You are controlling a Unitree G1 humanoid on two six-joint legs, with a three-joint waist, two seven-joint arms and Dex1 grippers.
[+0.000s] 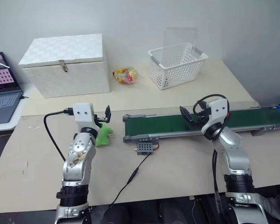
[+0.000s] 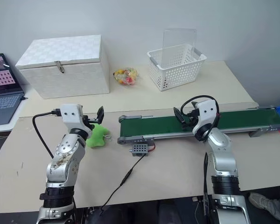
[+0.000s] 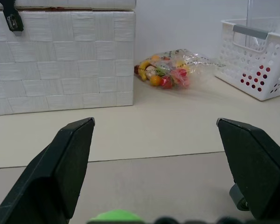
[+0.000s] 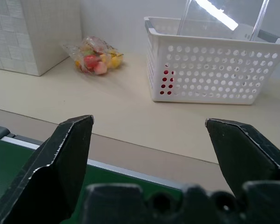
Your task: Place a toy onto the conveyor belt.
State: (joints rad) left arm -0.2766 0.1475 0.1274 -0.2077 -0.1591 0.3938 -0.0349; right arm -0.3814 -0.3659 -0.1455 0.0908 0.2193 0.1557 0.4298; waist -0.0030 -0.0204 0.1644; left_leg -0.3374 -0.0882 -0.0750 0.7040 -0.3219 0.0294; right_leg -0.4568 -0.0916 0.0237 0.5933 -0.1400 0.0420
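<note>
The toy (image 1: 102, 135), a lime-green plush blob, lies on the table just off the left end of the conveyor belt (image 1: 154, 125). The belt is long and dark green in a grey frame. My left gripper (image 1: 103, 118) hovers right above the toy, pointing forward. Its fingers are spread wide, open and empty. In the left wrist view the toy (image 3: 115, 217) peeks in under the gripper (image 3: 154, 123). My right gripper (image 1: 188, 115) hangs over the middle of the belt, open with nothing between its fingers; the belt (image 4: 9, 163) runs beneath it.
A grey motor box (image 1: 144, 148) with a cable sits in front of the belt's left end. At the back stand a white woven box (image 1: 65, 65), a crinkly bundle (image 1: 126, 75) and a white basket (image 1: 176, 65). A laptop (image 1: 2, 88) is far left.
</note>
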